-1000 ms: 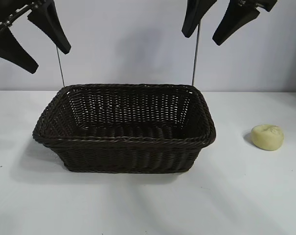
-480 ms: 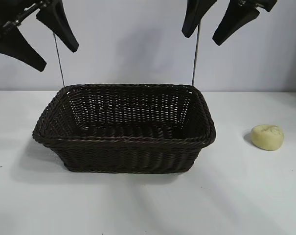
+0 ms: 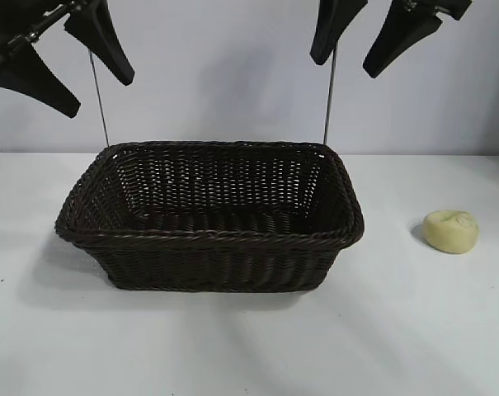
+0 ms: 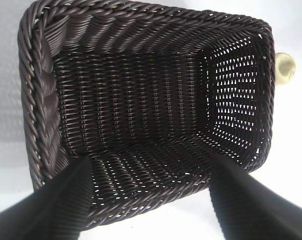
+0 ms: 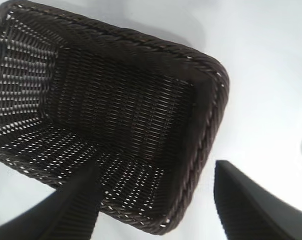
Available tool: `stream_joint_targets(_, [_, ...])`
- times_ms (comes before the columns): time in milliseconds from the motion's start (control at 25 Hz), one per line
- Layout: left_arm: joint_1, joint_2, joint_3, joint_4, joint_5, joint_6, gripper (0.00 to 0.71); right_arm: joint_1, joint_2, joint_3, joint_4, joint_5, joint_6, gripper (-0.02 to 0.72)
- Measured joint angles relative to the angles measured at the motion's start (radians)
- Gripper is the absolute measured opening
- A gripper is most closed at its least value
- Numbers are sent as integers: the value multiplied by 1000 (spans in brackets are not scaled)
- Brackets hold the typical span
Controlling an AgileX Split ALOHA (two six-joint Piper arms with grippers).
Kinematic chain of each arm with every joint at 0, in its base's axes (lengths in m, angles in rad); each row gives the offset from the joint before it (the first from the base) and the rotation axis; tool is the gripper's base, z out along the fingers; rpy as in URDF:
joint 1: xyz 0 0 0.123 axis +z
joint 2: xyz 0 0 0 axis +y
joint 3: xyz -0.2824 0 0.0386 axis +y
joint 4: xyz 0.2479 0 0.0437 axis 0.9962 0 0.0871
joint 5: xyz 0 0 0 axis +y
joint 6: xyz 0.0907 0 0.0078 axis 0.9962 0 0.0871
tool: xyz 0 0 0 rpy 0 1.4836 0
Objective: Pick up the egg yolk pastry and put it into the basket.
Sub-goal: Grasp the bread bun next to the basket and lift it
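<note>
Egg yolk pastry (image 3: 451,231): a small pale yellow ball with a creased, whitish top, resting on the white table (image 3: 249,346) at about 3 o'clock from the basket, well apart from its rim and untouched by either gripper. In the left wrist view most of it (image 4: 285,69) showed past the basket's far end wall.

Basket (image 3: 209,235): a rectangular, nearly black wicker basket with sloping sides and a braided rim, standing upright near the table's middle; its woven floor held nothing.

Right gripper (image 3: 366,41): hung in the air at about 1 o'clock from the basket, above its far right corner, fingers spread and grasping nothing. It stood up and toward 10 o'clock of the pastry, well apart from it.

Left gripper (image 3: 63,59): hung in the air at about 11 o'clock from the basket, above its far left corner, fingers likewise parted and empty.

Rods (image 3: 98,99): two thin upright metal rods rose behind the basket's two far corners.

Backdrop (image 3: 216,74): a plain pale wall stood behind the table.
</note>
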Motion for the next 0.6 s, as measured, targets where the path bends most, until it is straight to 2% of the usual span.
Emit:
stream_joint_targets(280, [0, 0, 0, 0, 0, -1, 489, -104, 0, 0, -53, 0, 0, 474])
stream_joint_targets(600, [0, 0, 0, 0, 0, -1, 489, -141, 6, 0, -132, 0, 9, 474])
